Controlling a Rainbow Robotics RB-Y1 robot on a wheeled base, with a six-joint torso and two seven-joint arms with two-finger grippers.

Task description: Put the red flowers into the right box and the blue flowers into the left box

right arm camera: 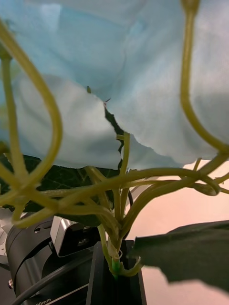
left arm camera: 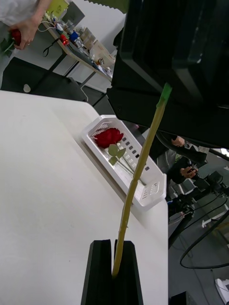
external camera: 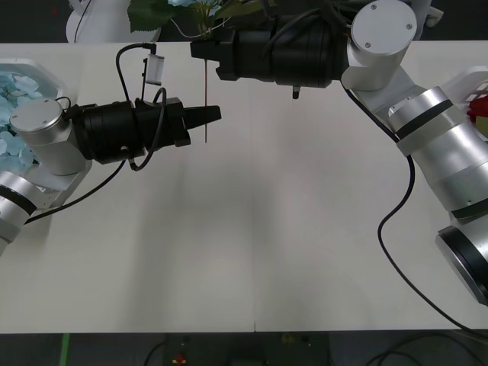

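Left gripper (external camera: 216,114): we are seeing it left of centre in the upper half of the front view, black fingers pressed together on the lower end of the blue flowers' stem (left arm camera: 138,174).
Right gripper (external camera: 195,50): we are seeing it at the top centre of the front view, pinching the same stem higher up, just under the branching stalks (right arm camera: 114,259).
Blue flowers (right arm camera: 143,71): the pale blue petals and green leaves are poking out at the top centre edge of the front view, held between both grippers, stem running downward.
Left box (external camera: 30,72): at the left edge, holding more pale blue petals.
Right box (left arm camera: 143,190): at the right edge, a red flower (left arm camera: 108,137) lying inside.
Table (external camera: 252,244): white, under both arms.
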